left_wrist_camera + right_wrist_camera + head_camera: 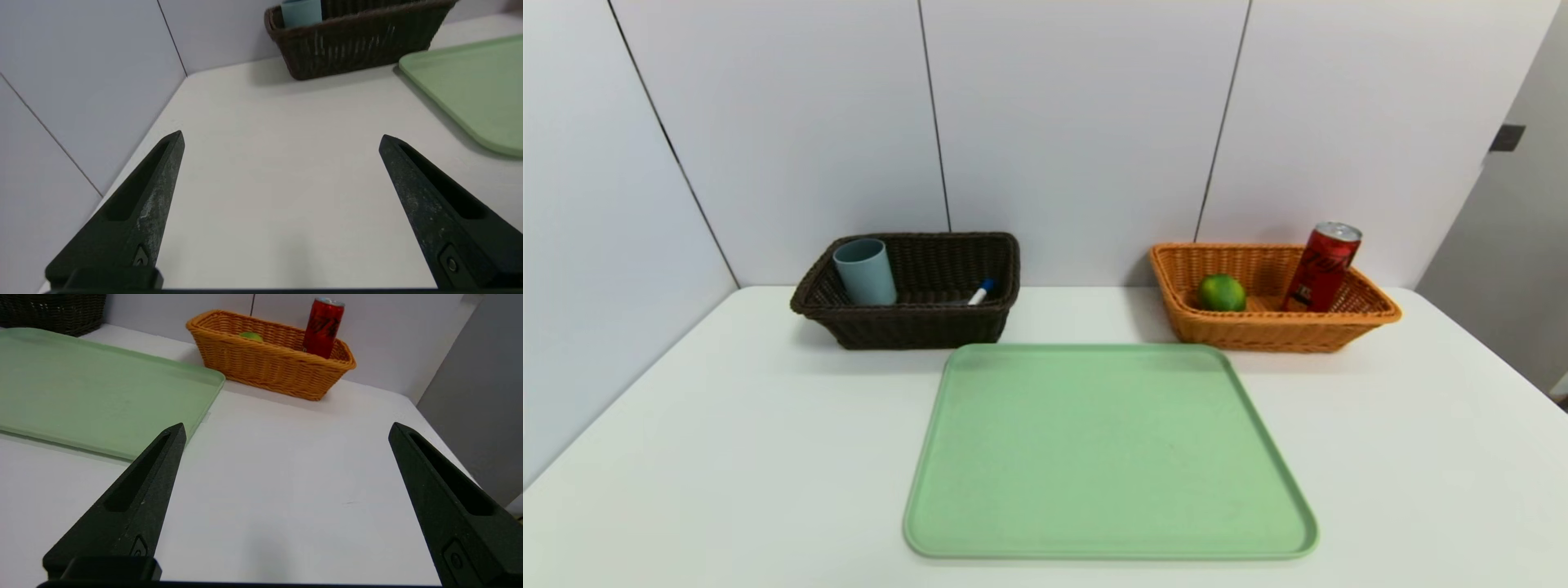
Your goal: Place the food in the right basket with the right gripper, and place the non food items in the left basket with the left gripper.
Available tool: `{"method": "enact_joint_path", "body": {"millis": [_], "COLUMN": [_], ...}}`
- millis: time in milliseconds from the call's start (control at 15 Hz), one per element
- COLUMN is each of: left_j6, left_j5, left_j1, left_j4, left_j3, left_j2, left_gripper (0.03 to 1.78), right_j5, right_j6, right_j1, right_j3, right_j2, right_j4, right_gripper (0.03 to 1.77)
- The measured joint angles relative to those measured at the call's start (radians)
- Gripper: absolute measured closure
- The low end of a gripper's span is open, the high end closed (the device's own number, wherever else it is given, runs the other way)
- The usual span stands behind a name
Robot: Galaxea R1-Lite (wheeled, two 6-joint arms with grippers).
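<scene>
The orange right basket (1372, 310) (261, 363) holds a green lime (1222, 293) (251, 335) and a red soda can (1321, 267) (323, 327) leaning against its side. Inside the dark brown left basket (907, 327) (359, 45) stand a blue-grey cup (865, 271) (301, 12) and a white marker with a blue cap (981, 291). My left gripper (281, 139) hangs open over bare table, nearer me than the left basket. My right gripper (286, 430) is open too, over the table beside the tray. Neither arm shows in the head view.
A flat green tray (1109, 453) (474, 81) (81, 396) with nothing on it lies in the middle of the white table (686, 457). White wall panels close the back and left side. The table's right edge (441, 433) runs close to my right gripper.
</scene>
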Motion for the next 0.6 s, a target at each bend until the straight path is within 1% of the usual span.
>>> {"method": "enact_joint_path", "body": {"millis": [67,133,200,400,533,600], "left_j6": [-0.005,-0.009,-0.017,-0.111,-0.185,-0.200], "left_j5": [-0.011,-0.031,-0.036,-0.032,0.002,0.007], "left_j1": [0.000,0.000,0.000,0.000,-0.001,-0.001], "left_j4": [0.041,0.075,0.101,0.097,0.094,0.094], "left_j3": [0.000,0.000,0.000,0.000,0.000,0.000], "left_j2": [0.000,0.000,0.000,0.000,0.000,0.000], "left_gripper": [0.12,0.12,0.12,0.12,0.12,0.12], "right_j5": [-0.027,-0.049,-0.060,-0.069,-0.097,-0.100], "right_j6": [0.006,0.017,0.036,0.119,0.192,0.199], "right_j1": [0.000,0.000,0.000,0.000,0.001,0.001], "right_j3": [0.000,-0.004,-0.010,-0.017,-0.020,-0.020], "right_j2": [0.000,0.000,0.000,0.000,0.000,0.000], "right_j4": [0.037,0.100,0.142,0.158,0.156,0.156], "right_gripper": [0.09,0.09,0.09,0.09,0.09,0.09]}}
